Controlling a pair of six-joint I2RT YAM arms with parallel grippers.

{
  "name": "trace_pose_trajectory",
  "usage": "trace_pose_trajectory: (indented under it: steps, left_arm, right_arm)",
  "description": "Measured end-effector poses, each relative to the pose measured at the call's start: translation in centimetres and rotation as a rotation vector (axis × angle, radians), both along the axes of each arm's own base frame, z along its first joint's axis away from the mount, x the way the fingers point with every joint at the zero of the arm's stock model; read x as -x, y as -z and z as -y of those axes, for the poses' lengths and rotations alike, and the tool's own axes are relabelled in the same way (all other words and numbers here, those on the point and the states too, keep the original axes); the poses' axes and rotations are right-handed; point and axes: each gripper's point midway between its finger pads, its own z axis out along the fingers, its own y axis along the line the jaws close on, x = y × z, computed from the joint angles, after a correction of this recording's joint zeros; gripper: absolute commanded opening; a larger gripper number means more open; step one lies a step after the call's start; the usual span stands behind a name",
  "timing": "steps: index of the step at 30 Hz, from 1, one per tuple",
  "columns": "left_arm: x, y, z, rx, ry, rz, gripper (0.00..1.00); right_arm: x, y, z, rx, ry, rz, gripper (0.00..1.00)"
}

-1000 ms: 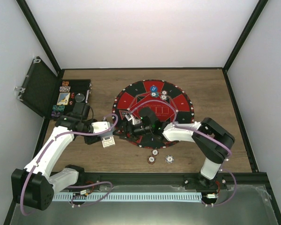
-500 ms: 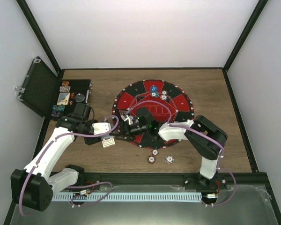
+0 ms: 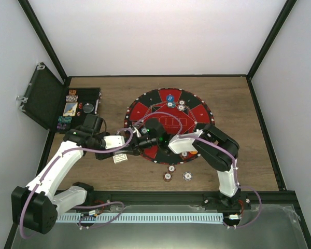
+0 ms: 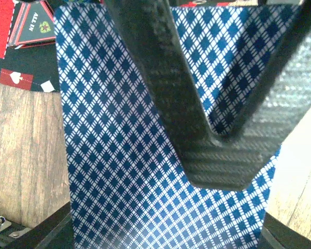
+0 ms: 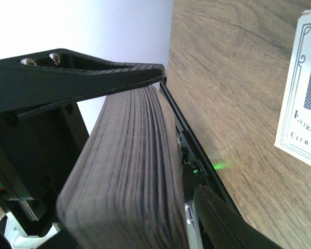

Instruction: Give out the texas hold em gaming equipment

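Top view: since a second ago my right gripper (image 3: 141,139) has slid left over the mat (image 3: 145,110). It now meets the left gripper (image 3: 126,141) at the mat's left rim. The left arm, card box (image 3: 119,157) and loose chips (image 3: 167,176) on the table (image 3: 238,104) haven't shifted. What sits between the grippers is hidden from above.

Left wrist: the left gripper clamps the deck (image 4: 119,155). Its blue-white diamond back fills the middle of the frame, with a woven carbon-fibre finger (image 4: 197,140) lying across it.

Right wrist: the deck is edge-on, a thick grey layered stack. A matte black finger (image 5: 83,78) sits at its top edge; the other is low right and blurred. The right jaws only straddle it, still closing.
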Motion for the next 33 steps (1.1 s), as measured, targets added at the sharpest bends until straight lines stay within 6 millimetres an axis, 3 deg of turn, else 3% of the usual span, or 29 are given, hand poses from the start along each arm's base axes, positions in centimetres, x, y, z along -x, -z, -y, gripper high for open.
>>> trace_pose_trajectory:
  steps: [3,4,6,15,33]
  left_arm:
    - [0.0,0.0,0.1,0.000,0.003,0.001,0.79]
    - [0.0,0.0,0.1,0.001,0.003,0.003,0.90]
    - [-0.2,-0.1,0.3,0.011,0.003,0.009,0.99]
    - [0.1,-1.9,1.7,0.120,0.001,0.051,1.00]
    - [2.0,-1.9,3.1,0.216,0.077,0.042,0.87]
  right_arm:
    - [0.2,-0.2,-0.3,-0.019,-0.009,-0.009,0.21]
    - [0.3,-0.5,-0.3,-0.028,-0.011,-0.014,0.17]
    - [0.4,-0.8,-0.4,-0.042,-0.015,-0.017,0.11]
    - [1.3,0.0,0.5,-0.054,-0.016,-0.053,0.08]
    - [3.0,-0.5,1.2,-0.107,-0.058,-0.069,0.09]
